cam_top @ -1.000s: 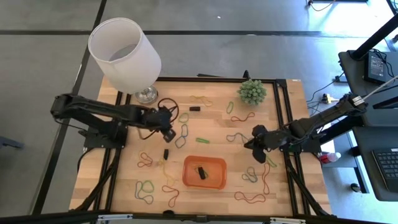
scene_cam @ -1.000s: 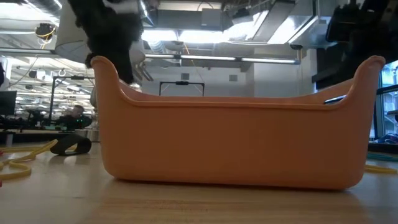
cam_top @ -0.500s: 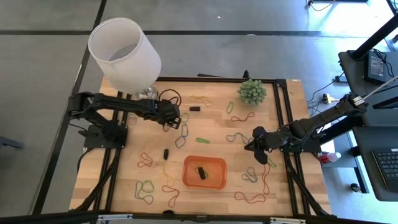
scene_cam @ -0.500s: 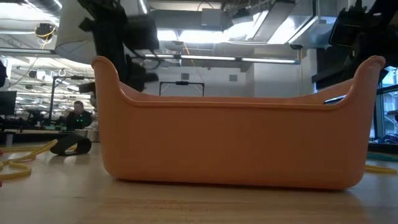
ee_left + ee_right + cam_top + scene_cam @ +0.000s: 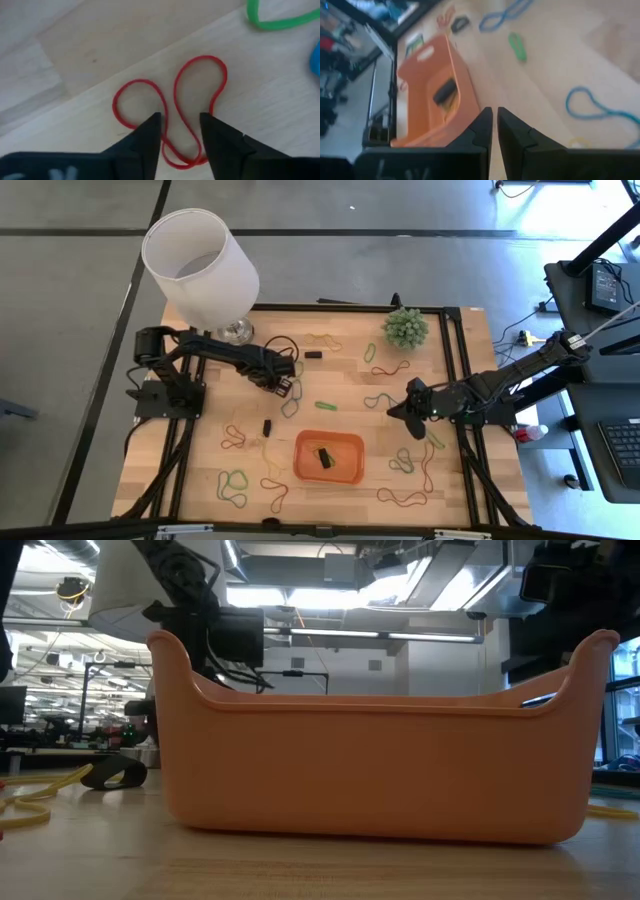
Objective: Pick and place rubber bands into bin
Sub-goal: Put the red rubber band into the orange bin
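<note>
high view: the table (image 5: 200, 480) fills the middle of the frame, with a white lamp (image 5: 200, 265) at its upper left corner and a small green plant (image 5: 405, 327) at the upper middle. the orange bin (image 5: 305, 462) sits at the lower middle of the table, with a small black piece (image 5: 323, 456) lying inside it. rubber bands (image 5: 232, 483) in green, red, yellow and blue lie scattered across the wood on all sides of the bin.

the left gripper (image 5: 283, 385) is low over the table at the upper left of centre, just beside a blue rubber band (image 5: 296, 392), well apart from the bin. left wrist view: the left gripper (image 5: 180, 125) stands with its fingers (image 5: 151, 132) parted to a narrow gap, straddling strands of a red rubber band (image 5: 170, 107) that lies flat on the wood in a double loop. the fingers are not closed on the strands. a green rubber band (image 5: 272, 20) shows at the upper right of that frame.

the right gripper (image 5: 400, 409) is at the right of centre in the high view, above and to the right of the bin. right wrist view: the right gripper (image 5: 493, 125) has its fingers almost together, only a thin slit between them, and nothing held. the bin (image 5: 427, 90) shows at left of that frame.

low view: the bin wall (image 5: 380, 770) fills the middle of the frame.
</note>
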